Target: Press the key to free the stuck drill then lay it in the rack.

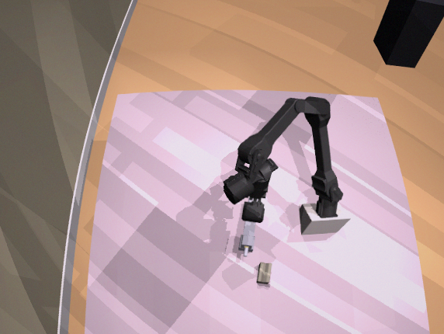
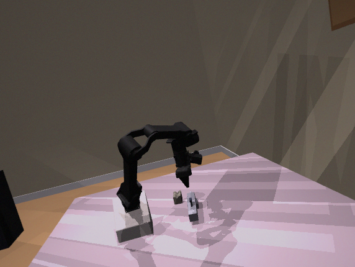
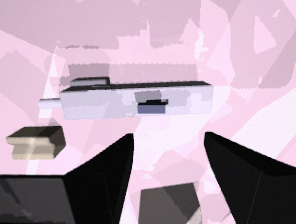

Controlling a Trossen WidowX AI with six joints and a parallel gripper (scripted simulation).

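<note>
While the gripper hangs above the worktop with its 2 fingers spread, the pale grey block lies below it.

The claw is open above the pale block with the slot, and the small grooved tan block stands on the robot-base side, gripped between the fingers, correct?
Not gripped: the wrist view shows the tan block outside the open fingers.
</note>
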